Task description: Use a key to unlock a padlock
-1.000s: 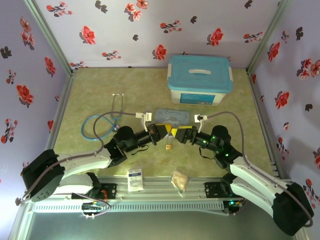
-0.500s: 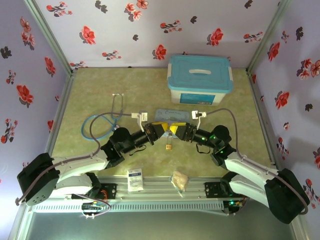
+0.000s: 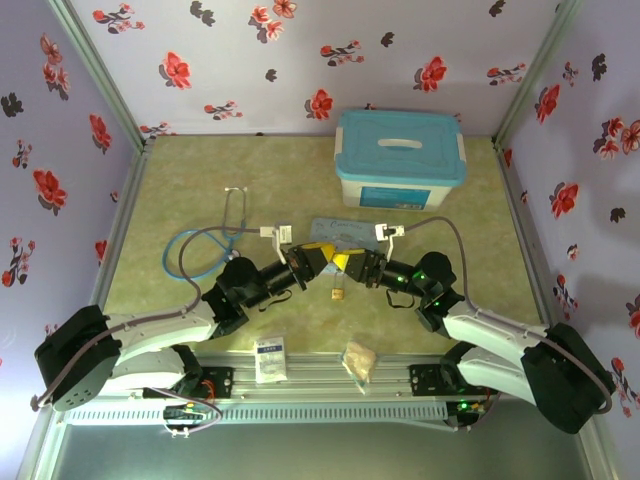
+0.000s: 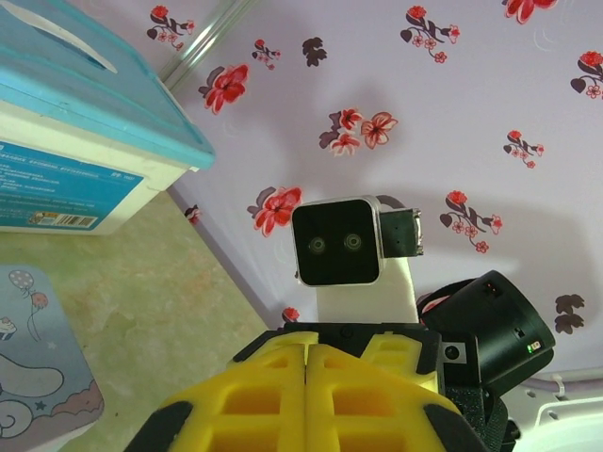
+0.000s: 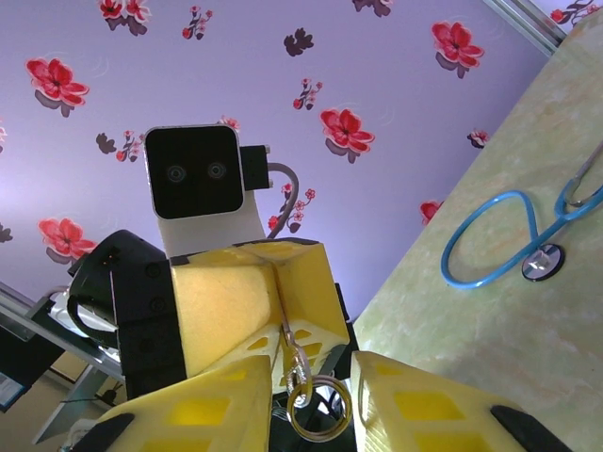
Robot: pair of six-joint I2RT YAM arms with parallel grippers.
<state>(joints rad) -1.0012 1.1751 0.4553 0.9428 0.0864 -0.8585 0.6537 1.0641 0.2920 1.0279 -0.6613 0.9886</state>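
Left end effector (image 5: 278, 292) is pinching tight on the key (image 5: 283, 325), its ring (image 5: 318, 414) dangling between the right end effector's (image 5: 325, 403) open fingers (image 5: 424, 414), with the padlock (image 3: 339, 293) lying on the table (image 3: 180, 180) just below. One nudge from the right could be knocking that thinly held key loose.

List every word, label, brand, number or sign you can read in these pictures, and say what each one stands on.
No text here can be read.
Blue label on the storage box: lines of print, too blurred to read.
White packet: blue print, too small to read.
Cartoon tin: balloon drawings, no words legible.
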